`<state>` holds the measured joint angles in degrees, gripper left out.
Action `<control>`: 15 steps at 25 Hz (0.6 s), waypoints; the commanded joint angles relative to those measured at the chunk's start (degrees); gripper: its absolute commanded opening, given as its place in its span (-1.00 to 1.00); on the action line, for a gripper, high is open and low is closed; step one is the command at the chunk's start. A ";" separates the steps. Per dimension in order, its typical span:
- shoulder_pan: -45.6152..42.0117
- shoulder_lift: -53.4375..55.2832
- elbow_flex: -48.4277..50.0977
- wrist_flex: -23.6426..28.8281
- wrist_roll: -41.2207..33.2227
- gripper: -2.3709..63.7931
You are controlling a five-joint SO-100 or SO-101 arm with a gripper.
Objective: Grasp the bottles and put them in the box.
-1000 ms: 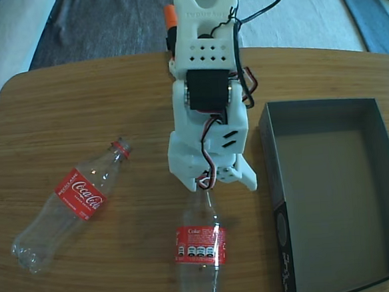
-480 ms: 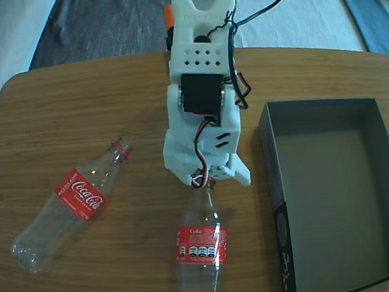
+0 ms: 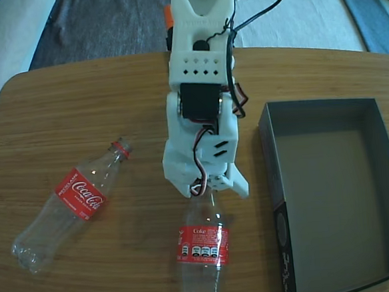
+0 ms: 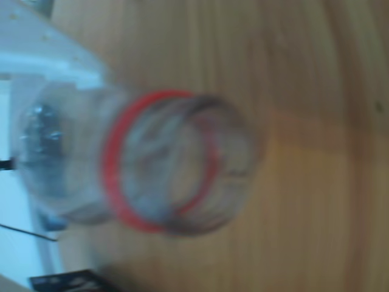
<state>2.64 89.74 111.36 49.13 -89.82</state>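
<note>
From my fixed view, the white arm reaches down the middle of the wooden table [image 3: 77, 94], and the gripper [image 3: 206, 190] sits right over the neck of the near bottle [image 3: 202, 249], which lies at about 6 o'clock from the arm with its base running off the bottom edge. Its red label faces up and its mouth points toward 12 o'clock, tucked under the gripper's white housing. The jaws stand wide open and have not closed on the neck.

The wrist view is blurred, but I see the same bottle [image 4: 173, 182] end-on: the open mouth and the red neck ring fill the middle, with a white part of the gripper at about 10 o'clock from it.

The other bottle [image 3: 75, 201] lies well apart at about 8 o'clock from the gripper, tilted, its mouth toward 1 o'clock. The box [image 3: 280, 180] rests at 3 o'clock, near the arm, dark grey inside, with neither bottle in it.
</note>
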 commanded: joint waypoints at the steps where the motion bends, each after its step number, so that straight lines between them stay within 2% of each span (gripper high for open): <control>1: 0.88 -0.79 -2.02 -0.26 -0.26 0.51; 15: 1.41 -4.04 -2.72 -2.64 -0.26 0.51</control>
<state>3.69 84.81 111.36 46.76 -90.00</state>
